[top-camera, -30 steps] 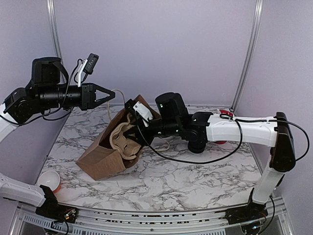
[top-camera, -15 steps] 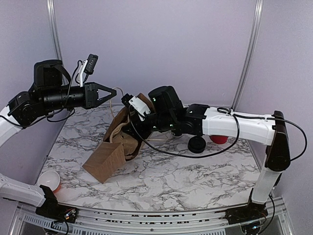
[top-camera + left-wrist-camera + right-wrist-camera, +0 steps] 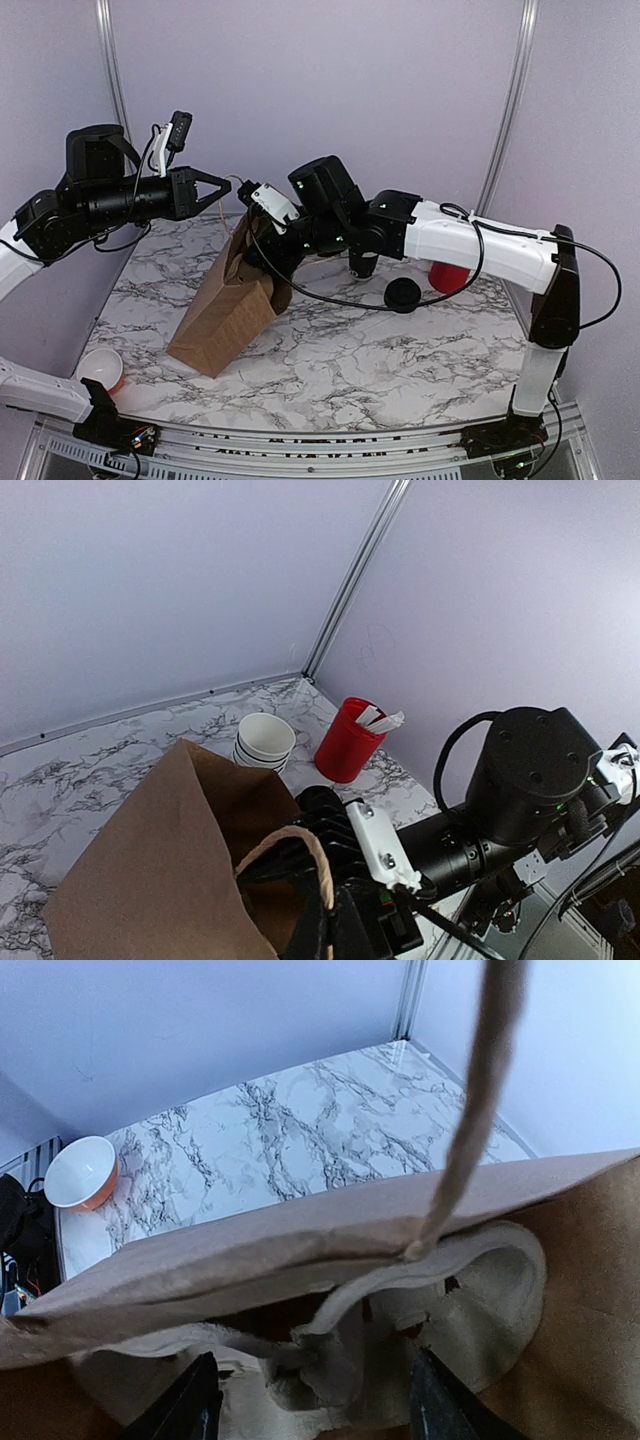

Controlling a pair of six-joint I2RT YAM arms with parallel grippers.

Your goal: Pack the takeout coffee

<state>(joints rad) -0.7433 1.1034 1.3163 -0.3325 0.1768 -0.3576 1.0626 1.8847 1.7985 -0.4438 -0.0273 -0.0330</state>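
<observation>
Top view: brown paper bag (image 3: pixel 225 315) stands tilted on the marble table (image 3: pixel 380 350), mouth up towards the arms. Left gripper (image 3: pixel 232 190) looks pinched onto the bag handle (image 3: pixel 240 200), holding it high. Right gripper (image 3: pixel 264 252) is in the bag mouth. Takeout coffee cup (image 3: pixel 365 264) is on the table behind the right forearm, well apart from the bag. Its black lid (image 3: pixel 403 294) lies beside it, not on it.

Left wrist: handle loop runs down to the left fingers. Right gripper is inside the bag's mouth, tips hidden. White cup stack (image 3: pixel 265 738) and red cup with sticks (image 3: pixel 348 745) are in the far corner; ignore both.

Right wrist: right fingers (image 3: pixel 195 1405) are spread wide inside the mouth, gripping nothing. A pulp carrier (image 3: pixel 480 1290) fills the bottom.

Step is putting the pulp carrier into the bag, I think. Hold the handle tension, stand the bag square and withdraw the right gripper straight, clear of the second handle. The cup probably needs its lid first.
</observation>
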